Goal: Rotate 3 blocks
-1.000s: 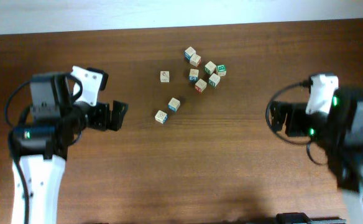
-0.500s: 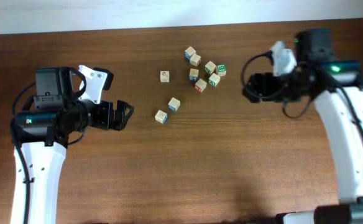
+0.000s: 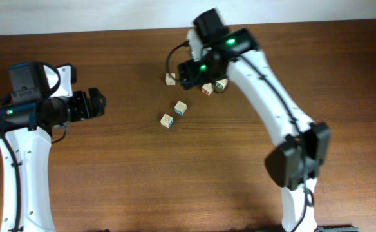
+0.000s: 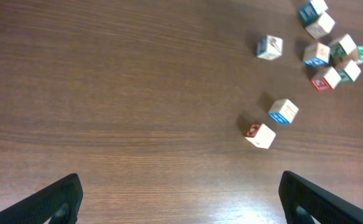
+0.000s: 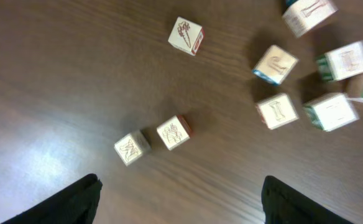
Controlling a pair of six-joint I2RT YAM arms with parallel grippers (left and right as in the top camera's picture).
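Now | left gripper (image 4: 180, 202), right gripper (image 5: 183, 202) both open, empty | I'd centre right over lone letter block (image 5: 186, 35), descend square, twist.

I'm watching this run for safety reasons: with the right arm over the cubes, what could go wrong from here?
The red-sided cube and its pale neighbour lie close together; the right gripper, closing on one, may nudge the other.
The cluster of cubes is tight and includes green-sided cubes; a descent there could scatter it or catch a wrong cube.
The right arm hides part of that cluster from overhead.
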